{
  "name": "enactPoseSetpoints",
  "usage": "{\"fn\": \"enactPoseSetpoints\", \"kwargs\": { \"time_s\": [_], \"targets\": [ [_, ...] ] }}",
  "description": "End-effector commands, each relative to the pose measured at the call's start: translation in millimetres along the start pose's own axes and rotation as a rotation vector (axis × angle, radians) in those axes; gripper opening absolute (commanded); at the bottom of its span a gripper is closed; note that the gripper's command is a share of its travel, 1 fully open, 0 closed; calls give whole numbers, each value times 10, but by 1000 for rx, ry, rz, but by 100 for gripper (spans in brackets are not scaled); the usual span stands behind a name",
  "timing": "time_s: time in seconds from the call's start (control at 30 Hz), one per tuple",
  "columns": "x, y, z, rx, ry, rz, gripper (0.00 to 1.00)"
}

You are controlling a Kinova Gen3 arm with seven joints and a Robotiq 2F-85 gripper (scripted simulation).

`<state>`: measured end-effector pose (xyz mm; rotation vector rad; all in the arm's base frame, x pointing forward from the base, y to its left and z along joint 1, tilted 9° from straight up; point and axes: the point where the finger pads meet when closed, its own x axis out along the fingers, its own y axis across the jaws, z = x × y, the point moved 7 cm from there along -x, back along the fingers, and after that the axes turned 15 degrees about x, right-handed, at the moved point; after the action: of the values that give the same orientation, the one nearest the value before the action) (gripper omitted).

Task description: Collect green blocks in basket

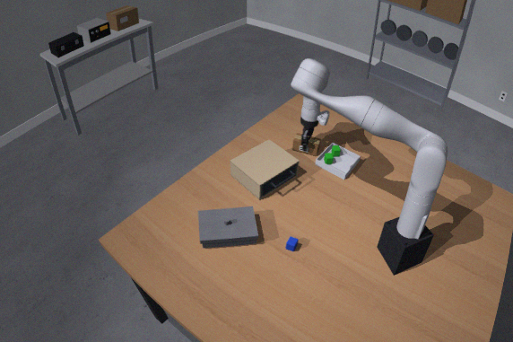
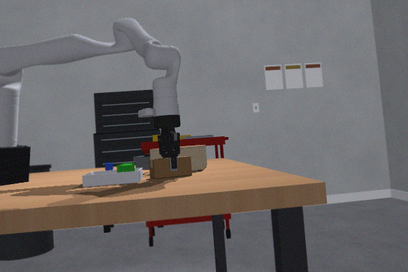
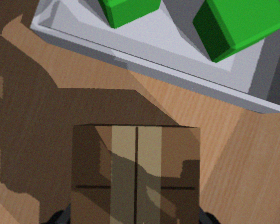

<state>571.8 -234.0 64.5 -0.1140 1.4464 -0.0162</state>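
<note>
Wooden table (image 1: 233,270) (image 2: 228,175) (image 3: 241,165) — basket (image 1: 331,171) (image 2: 113,178) (image 3: 156,73), cardboard box (image 1: 297,144) (image 2: 160,169) (image 3: 91,165), blue block (image 1: 291,244)

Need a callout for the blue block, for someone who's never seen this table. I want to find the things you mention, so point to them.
On the wooden table (image 1: 359,279), find the grey metal box (image 1: 229,232) with a small dark knob on its lid. The blue block (image 1: 291,244) sits beside that box, on the side towards the robot's black base (image 1: 395,254). It's the only blue one; the other visible blocks are green.

Gray walls, metal shelf rack (image 1: 462,32) with boxes, red cart (image 2: 185,142), perhaps a dark cabinet (image 2: 123,98)
</note>
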Motion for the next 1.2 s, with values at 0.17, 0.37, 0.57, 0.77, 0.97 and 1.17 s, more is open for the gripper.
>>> {"fn": "enactPoseSetpoints", "kwargs": {
  "time_s": [0.17,0.37,0.57,0.77,0.97,1.17],
  "targets": [
    [-11,-2,6,0,-2,-1,67],
    [-11,-2,6,0,-2,-1,67],
    [-11,-2,6,0,-2,-1,67],
    [-19,-2,6,0,-2,-1,67],
    [-85,-2,6,0,-2,-1,67],
    [-210,-2,5,0,-2,-1,67]
  ]
}}
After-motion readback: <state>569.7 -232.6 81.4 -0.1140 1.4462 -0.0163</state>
